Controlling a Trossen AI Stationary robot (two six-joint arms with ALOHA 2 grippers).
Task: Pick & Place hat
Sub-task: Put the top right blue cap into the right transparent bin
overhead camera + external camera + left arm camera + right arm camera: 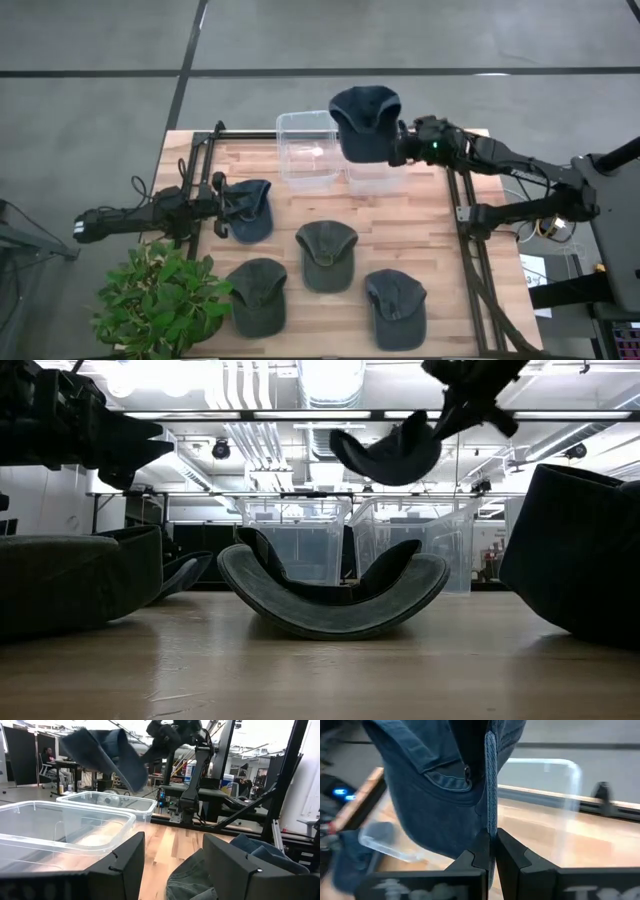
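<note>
My right gripper (400, 143) is shut on a blue denim hat (365, 120), which it carries in the air over two clear plastic bins (305, 150) at the table's far edge. In the low view this hat (390, 455) hangs high above the bins (300, 545). My left gripper (218, 203) stands open and level at the table's left side, well above a second blue hat (250, 210) that lies on the wood. It does not touch that hat. My right gripper pinches an edge of the denim hat (491, 822) between its two shut fingers (475, 852), coming at it from the table's right side and slanting down. The hat is lifted clear and spreads beyond the fingers, its hollow inside (440, 780) facing the wrist camera.
Three grey-green hats lie on the near half of the table (327, 255), (258, 295), (395, 305). A potted plant (160, 300) stands at the near left corner. Dark frame rails (465, 220) run along the table's left and right sides.
</note>
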